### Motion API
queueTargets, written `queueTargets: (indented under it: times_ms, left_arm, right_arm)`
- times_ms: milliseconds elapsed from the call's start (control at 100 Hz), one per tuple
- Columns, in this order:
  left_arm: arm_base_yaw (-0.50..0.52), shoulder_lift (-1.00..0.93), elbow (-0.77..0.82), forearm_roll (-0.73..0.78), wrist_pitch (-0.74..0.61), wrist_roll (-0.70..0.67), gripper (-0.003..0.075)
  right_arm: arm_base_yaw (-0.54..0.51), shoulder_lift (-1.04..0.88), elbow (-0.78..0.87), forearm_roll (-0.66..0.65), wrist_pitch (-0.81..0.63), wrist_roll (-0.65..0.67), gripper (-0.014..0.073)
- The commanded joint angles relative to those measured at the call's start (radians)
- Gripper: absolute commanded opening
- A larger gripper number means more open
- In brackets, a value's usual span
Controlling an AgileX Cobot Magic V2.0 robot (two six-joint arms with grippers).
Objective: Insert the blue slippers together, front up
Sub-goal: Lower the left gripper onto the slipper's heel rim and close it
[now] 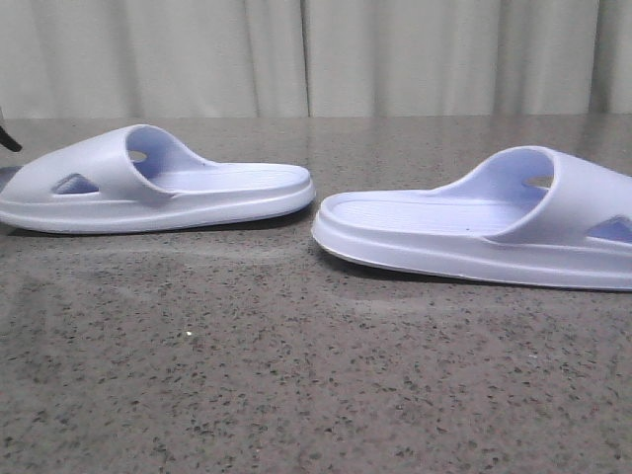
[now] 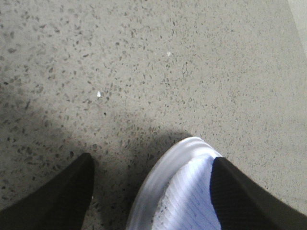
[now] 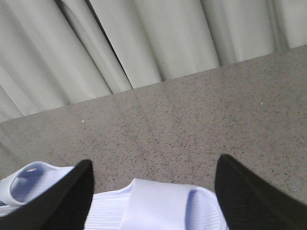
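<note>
Still flat on the speckled tabletop, both blue slippers: left slipper by the left edge, right slipper by the right edge, heels nearly meeting mid-table. Left pincer spread, one finger over the left slipper's footbed, nothing pinched. Right pincer spread above the right slipper's strap. Likely trouble: closing on smooth foam off-centre, twisting or skidding a slipper, spoiling the nesting.
</note>
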Motion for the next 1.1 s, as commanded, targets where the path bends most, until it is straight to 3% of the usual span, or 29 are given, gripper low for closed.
queueTargets:
  times_ms: [0, 280, 910, 1090]
  left_arm:
    - [-0.009, -0.001, -0.019, -0.04, 0.01, 0.036, 0.0456]
    - [-0.009, 0.003, -0.019, -0.202, 0.068, 0.213, 0.0456]
    - [-0.01, 0.004, -0.019, -0.24, 0.153, 0.234, 0.0456]
    - [-0.01, 0.019, -0.019, -0.332, 0.158, 0.28, 0.0455]
  right_arm:
    - [-0.003, 0.02, -0.035, 0.01, -0.088, -0.002, 0.0463]
    - [-0.003, 0.02, -0.035, 0.01, -0.09, -0.002, 0.0463]
    - [-0.003, 0.02, -0.028, 0.01, -0.105, -0.002, 0.0463]
    - [-0.003, 0.02, -0.028, 0.01, -0.109, -0.002, 0.0463]
